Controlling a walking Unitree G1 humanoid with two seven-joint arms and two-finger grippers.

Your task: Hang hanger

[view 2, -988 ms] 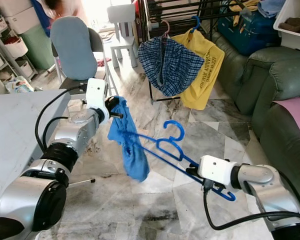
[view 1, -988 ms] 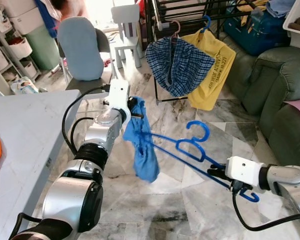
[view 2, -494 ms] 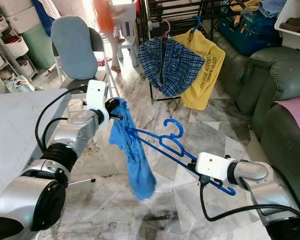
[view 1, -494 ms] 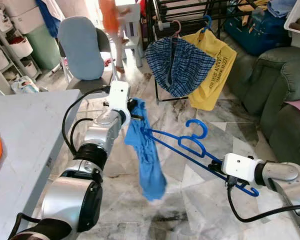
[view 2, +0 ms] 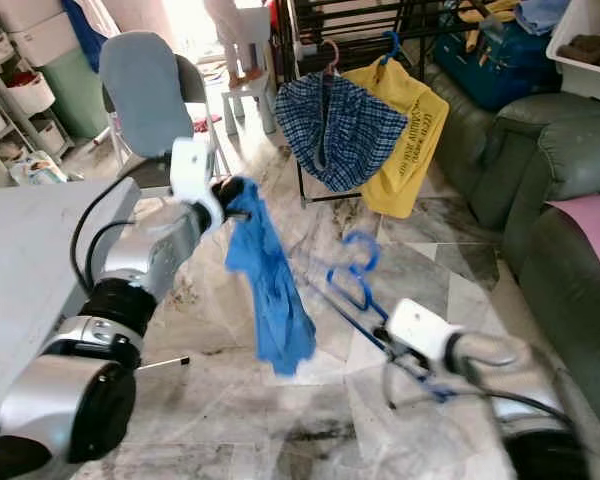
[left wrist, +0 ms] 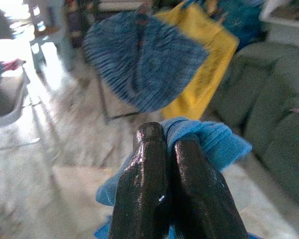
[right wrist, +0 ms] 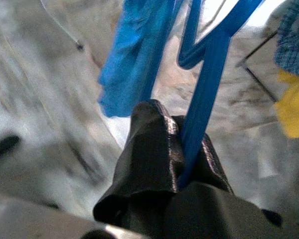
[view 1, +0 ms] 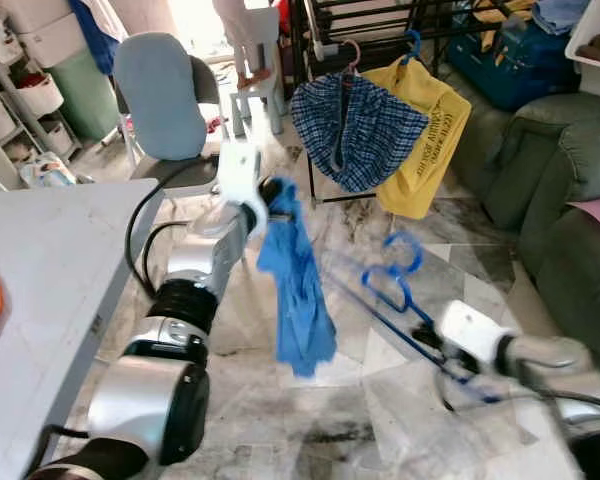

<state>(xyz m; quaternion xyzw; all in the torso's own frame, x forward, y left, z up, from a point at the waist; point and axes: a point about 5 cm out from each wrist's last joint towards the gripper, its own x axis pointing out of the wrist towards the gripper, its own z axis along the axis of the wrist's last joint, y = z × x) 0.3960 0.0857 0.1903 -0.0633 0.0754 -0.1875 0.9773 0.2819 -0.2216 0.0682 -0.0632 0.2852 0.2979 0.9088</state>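
Dressing comes first, as I read it: the blue garment [view 1: 295,290] is not yet on the blue hanger [view 1: 390,290], so nothing is ready to hang. My left gripper [left wrist: 170,164] sits at centre-left of the head view, its two black fingers pinched together on the top edge of the cloth, which hangs limp below it toward the marble floor [view 1: 330,430]. My right gripper [right wrist: 182,149] is at lower right, blurred in the head view, but its wrist camera shows the fingers clamped on one end of the hanger's blue bar. The hanger reaches from there up toward the middle of the frame, its hook near the cloth; I can't tell whether its far arm touches the fabric. At upper centre stands the drying rack [view 1: 380,20], with a plaid garment [view 1: 358,125] and a yellow shirt [view 1: 425,130] already hanging. Next I judge I need to work the hanger's free end inside the cloth, then carry both to the rack.
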